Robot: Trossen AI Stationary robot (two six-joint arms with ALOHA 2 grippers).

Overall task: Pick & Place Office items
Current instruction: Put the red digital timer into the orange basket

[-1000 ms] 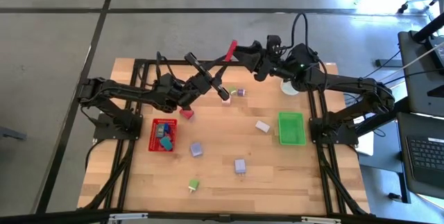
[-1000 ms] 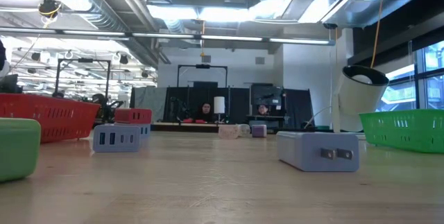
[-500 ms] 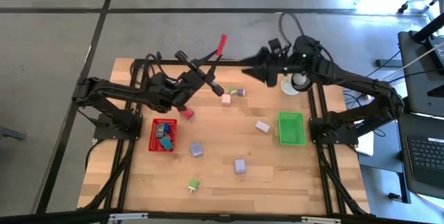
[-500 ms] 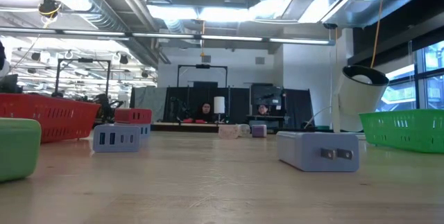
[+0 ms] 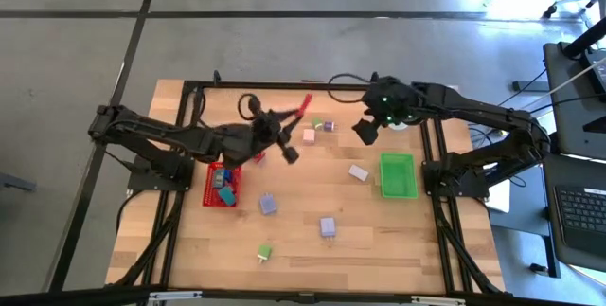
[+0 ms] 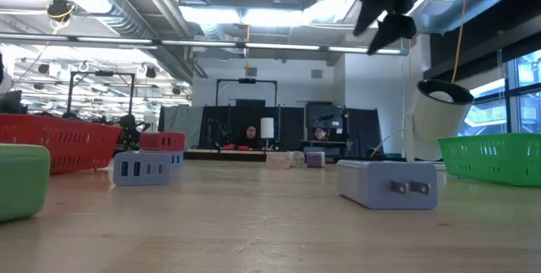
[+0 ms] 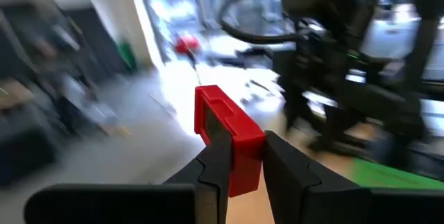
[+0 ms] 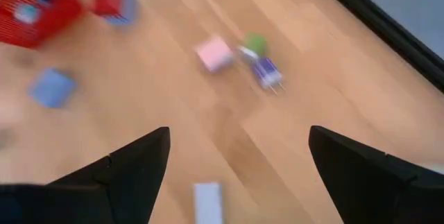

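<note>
Gripping a red block [image 7: 225, 137] between its closed fingers, the left pincer [image 5: 301, 107] is hanging above the desk [image 5: 303, 249] near the red tray [image 5: 210, 185]. The right pincer [image 8: 236, 154] is hovering with its fingers spread wide and empty over a pink block [image 8: 213, 53] and a dark purple plug piece [image 8: 266, 71]. Lavender blocks [image 5: 268, 205] are lying scattered between the red tray and the green tray [image 5: 398, 175].
</note>
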